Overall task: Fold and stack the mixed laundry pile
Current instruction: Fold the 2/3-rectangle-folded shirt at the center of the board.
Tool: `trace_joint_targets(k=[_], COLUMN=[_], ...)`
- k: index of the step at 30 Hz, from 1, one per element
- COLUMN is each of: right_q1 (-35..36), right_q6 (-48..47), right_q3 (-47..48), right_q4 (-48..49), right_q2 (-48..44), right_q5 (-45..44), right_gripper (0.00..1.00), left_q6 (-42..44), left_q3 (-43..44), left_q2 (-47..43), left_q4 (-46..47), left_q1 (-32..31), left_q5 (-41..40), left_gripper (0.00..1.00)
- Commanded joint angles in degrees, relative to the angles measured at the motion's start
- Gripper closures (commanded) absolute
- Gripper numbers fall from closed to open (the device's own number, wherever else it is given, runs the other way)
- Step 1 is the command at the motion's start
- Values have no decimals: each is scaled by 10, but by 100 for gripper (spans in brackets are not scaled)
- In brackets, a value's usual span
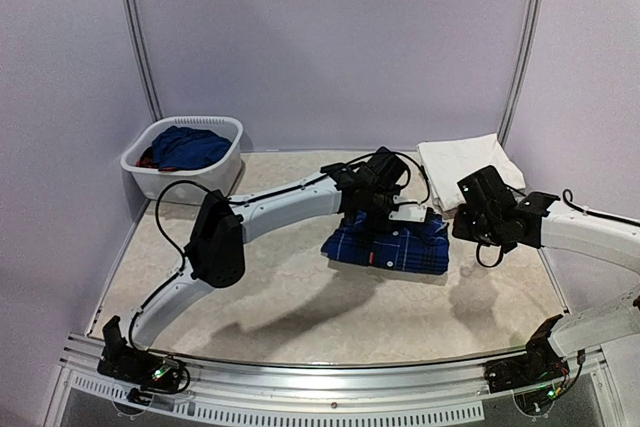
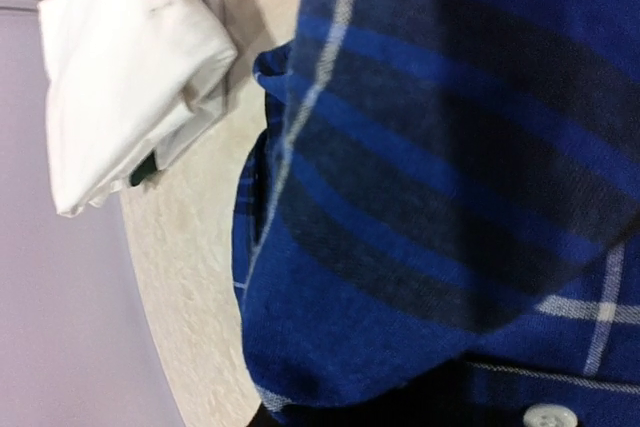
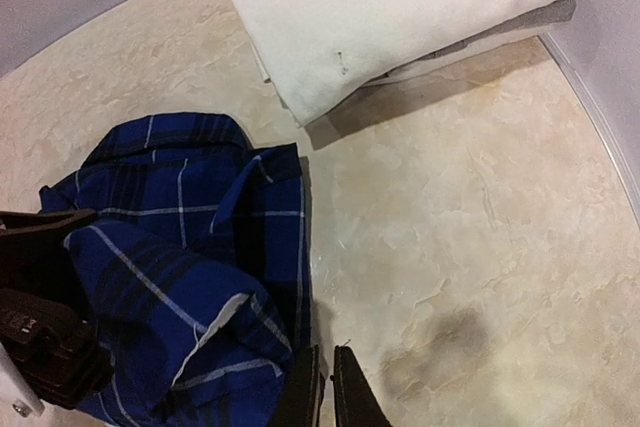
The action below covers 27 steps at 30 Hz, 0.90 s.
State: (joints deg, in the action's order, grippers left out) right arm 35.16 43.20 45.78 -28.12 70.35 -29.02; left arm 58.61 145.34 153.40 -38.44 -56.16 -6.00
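Observation:
The navy plaid shirt [image 1: 390, 242] lies partly folded at the table's middle; it fills the left wrist view [image 2: 430, 177] and shows in the right wrist view [image 3: 190, 257]. My left gripper [image 1: 385, 197] sits on its far edge, shut on a raised fold; its fingers are hidden by cloth. The folded white trousers [image 1: 465, 157] lie at the back right, also in the left wrist view [image 2: 120, 77] and the right wrist view [image 3: 390, 7]. My right gripper [image 3: 328, 382] is shut and empty just right of the shirt [image 1: 467, 224].
A white oval basket [image 1: 225, 169] at the back left holds a solid blue piece [image 1: 190, 145] and a bit of red [image 1: 147, 159]. Bare beige table [image 3: 480, 247] lies right of the shirt. Walls close the back and sides.

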Motion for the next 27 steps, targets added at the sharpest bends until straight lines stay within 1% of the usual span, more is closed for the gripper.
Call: trace_joint_targets(k=[1,3,4,5,6,8,9,13,17,19,21,22,23,25,27], right_q1=[-4,-4,-4,-4,-4,-3,-4,-4,-4,-4,-4,-4,-4,-4,-3], right_q6=[-7,-9,-12,-12,-13,-18,-20,-33,-54,-65,-80,-85,-90,-95,-95], right_q3=[-6,-4,-4,-2,-1,1,4,24,47,53,57,59,62,65,64], right_q4=[16,19,19,20,20,22,24,29,37,49,67,73,76,83,88], right_q2=[-4,-2,-2,-1,-1,-1,-1,-2,-8,-15,-17,-16,-13,-4,4], right_q5=[-1,5,7,10,12,17,21,45,97,136,186,213,245,281,311], right_gripper=[94,94,94,94,94,94,94,94,94,94,94,93,93,93,93], left_q6=[6,2,-3,-11,-19,-44,-59,-133,-175,-202,-234,-243,-248,-263,-297], left_q3=[7,4,1,-2,-8,-25,-33,-40,-65,-81,-70,-61,-61,-56,-54], left_q2=[29,39,41,41,37,21,9,-39,-87,-115,-126,-125,-126,-124,-134], left_q4=[101,129,145,158,170,200,212,223,208,187,135,115,112,95,60], left_q1=[18,24,27,30,33,40,43,55,65,70,82,87,92,109,122], left_q5=[-4,-16,-25,-33,-40,-56,-62,-90,-108,-98,-53,-50,-65,-90,-81], left_gripper=[76,44,31,21,15,4,1,0,0,0,0,0,0,0,3])
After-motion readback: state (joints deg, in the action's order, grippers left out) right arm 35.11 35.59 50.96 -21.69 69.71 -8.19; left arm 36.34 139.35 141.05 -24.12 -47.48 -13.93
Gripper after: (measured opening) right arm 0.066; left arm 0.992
